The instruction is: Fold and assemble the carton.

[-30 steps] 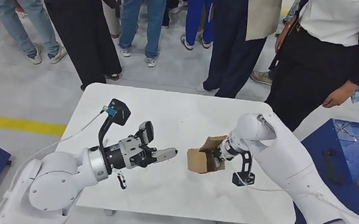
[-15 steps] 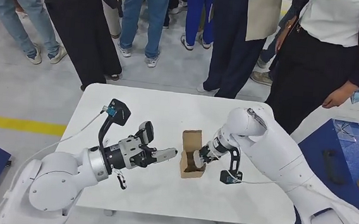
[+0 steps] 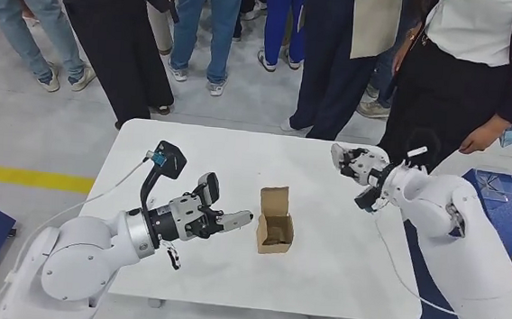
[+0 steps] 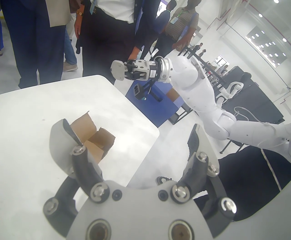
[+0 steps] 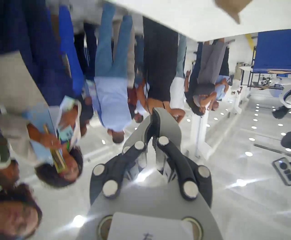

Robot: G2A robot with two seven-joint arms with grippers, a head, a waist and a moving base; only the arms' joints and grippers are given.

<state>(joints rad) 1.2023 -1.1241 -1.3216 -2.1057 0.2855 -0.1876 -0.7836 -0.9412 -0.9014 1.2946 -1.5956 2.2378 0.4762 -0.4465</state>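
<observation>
- Carton upright on table, top open, 1 flap raised.
- Left gripper just beside it, spread wide, empty.
- Right gripper well apart near far table edge, pinched closed, empty.

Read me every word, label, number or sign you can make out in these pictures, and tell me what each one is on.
No text here can be quoted.
carton: plain brown card, no print visible.
small sticker on the wrist behind the right gripper: too small to read.
dark mark on the right wrist's white plate: cut off at the picture's edge, unreadable.
</observation>
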